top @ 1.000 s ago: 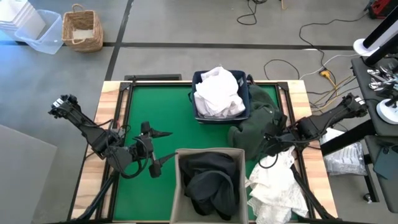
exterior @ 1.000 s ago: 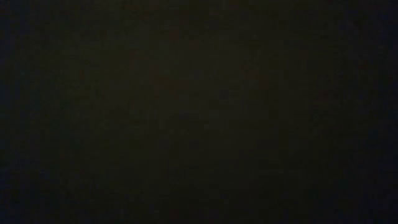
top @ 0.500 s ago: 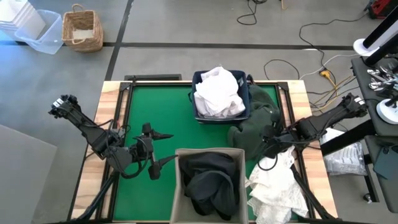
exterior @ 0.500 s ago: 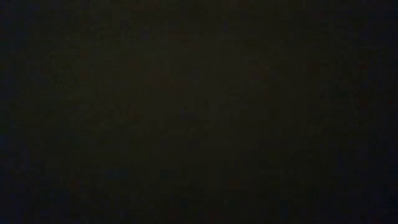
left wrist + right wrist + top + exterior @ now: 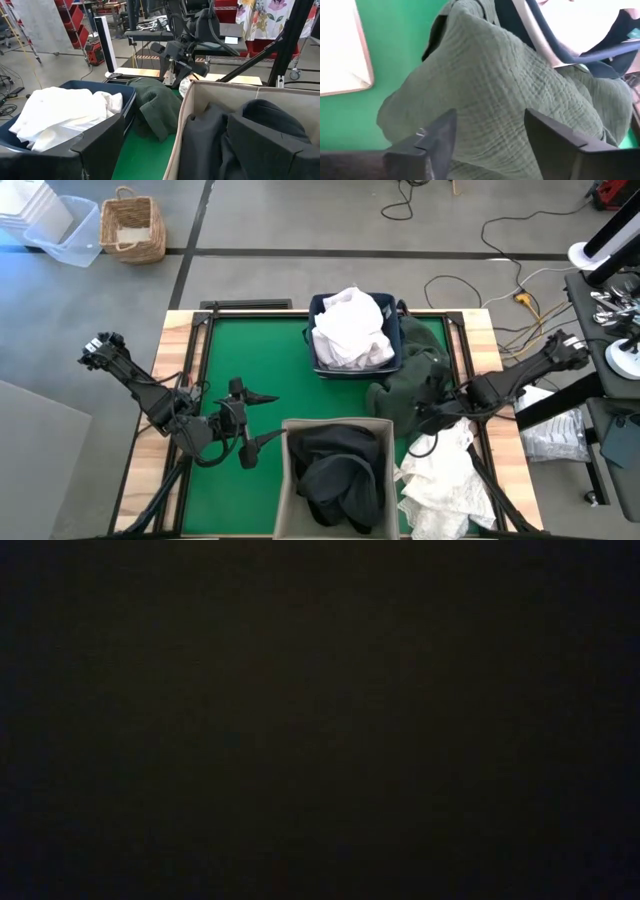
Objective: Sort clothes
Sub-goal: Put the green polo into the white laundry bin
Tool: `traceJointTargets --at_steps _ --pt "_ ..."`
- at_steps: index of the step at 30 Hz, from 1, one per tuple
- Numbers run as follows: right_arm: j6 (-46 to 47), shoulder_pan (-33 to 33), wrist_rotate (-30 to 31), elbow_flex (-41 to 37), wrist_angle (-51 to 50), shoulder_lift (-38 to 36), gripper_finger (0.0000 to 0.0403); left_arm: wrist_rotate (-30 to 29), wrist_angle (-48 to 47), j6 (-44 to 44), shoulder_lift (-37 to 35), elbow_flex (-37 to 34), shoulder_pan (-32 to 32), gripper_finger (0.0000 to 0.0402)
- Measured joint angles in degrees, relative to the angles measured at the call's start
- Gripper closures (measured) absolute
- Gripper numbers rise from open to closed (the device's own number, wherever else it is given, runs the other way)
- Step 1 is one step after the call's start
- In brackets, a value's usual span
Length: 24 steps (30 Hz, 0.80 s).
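Observation:
A navy bin [image 5: 402,340] at the table's far middle holds white clothes [image 5: 350,328]. A beige bin [image 5: 285,480] at the near middle holds dark clothes [image 5: 335,470]. A dark green garment [image 5: 405,375] lies heaped on the green mat, leaning against the navy bin's right side. A white wrinkly garment [image 5: 445,475] lies at the near right. My right gripper [image 5: 495,142] stands open over the green garment [image 5: 510,85], at its near right part. My left gripper [image 5: 272,418] hovers open above the mat, left of the beige bin. The low view is all dark. My right gripper comes at the dark green garment slanting down from the table's right, one open finger [image 5: 437,137] on each side of a rumpled stretch of cloth [image 5: 490,115]. I cannot tell whether the fingertips touch it.
Bare green mat [image 5: 250,350] lies left of the navy bin. The table has raised wooden side edges [image 5: 170,380]. A wicker basket [image 5: 132,225] and a clear box [image 5: 60,230] stand on the floor beyond the far left corner. Cables [image 5: 470,280] lie on the floor.
My right gripper has sunk a little toward the green garment and shifted slightly to the left. The clothes lie as before.

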Motion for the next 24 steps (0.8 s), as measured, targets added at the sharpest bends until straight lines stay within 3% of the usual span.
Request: traceJointTargets --at_steps 7,24 --pt "0.55 0.00 2.04 -0.01 0.69 3.66 0.0146 0.00 -0.02 0.00 0.00 0.00 0.00 0.0074" --pt "4.73 -0.39 3.63 -0.05 2.66 8.90 0.0156 0.00 -0.59 0.07 0.44 0.00 0.04 0.0074"
